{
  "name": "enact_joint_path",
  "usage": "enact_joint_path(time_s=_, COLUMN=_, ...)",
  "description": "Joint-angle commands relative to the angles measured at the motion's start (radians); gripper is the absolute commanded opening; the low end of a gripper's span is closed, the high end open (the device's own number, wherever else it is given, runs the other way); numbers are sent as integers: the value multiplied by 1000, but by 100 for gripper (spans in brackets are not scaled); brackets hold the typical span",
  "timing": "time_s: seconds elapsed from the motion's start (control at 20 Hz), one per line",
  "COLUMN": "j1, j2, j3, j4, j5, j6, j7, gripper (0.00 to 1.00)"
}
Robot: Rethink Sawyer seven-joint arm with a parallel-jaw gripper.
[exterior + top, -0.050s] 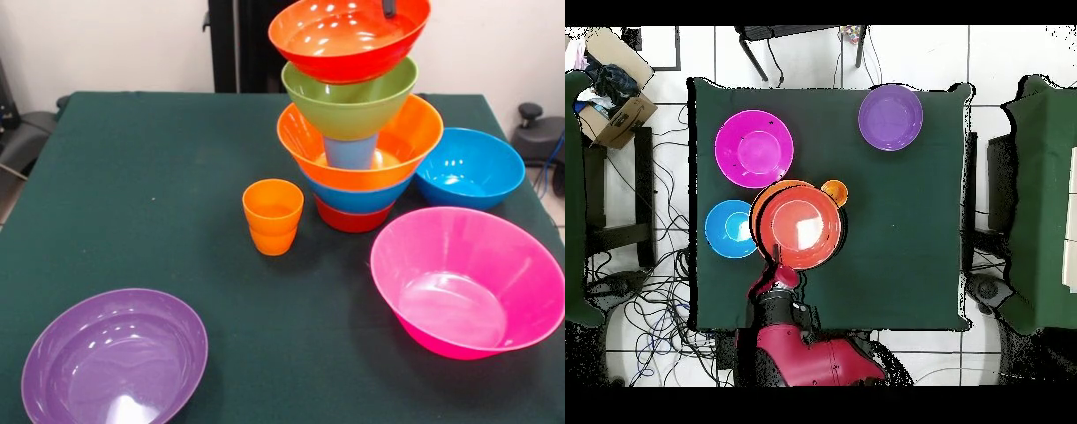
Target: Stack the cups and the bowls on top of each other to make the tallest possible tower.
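1. At the table's far side stands the tower [357,124], red bowl [349,35] topmost
2. Gripper [388,8] at its rim; grasp unclear
3. Any nudge could topple it

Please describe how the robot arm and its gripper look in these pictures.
The overhead view shows the arm as bulky rounded red segments with black joints. The gripper shows in the front view only as a small dark tip at the top edge; its shape cannot be made out. No cables or markings on the arm are visible.
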Motion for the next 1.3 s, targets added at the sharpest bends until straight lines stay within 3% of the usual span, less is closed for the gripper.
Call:
enact_joint_path(time_s=0.05, j1=41, j2=81, j3=-48, j4=-99, j5=46, j6=-56, j7=205, gripper=0)
enact_joint_path(time_s=0.6, j1=76, j2=162, j3=-105, j4=-154, j5=15, j6=-120, j7=232, gripper=0)
enact_joint_path(time_s=1.3, j1=157, j2=94, j3=-147, j4=-142, j5=38, j6=-51, j7=286, gripper=0)
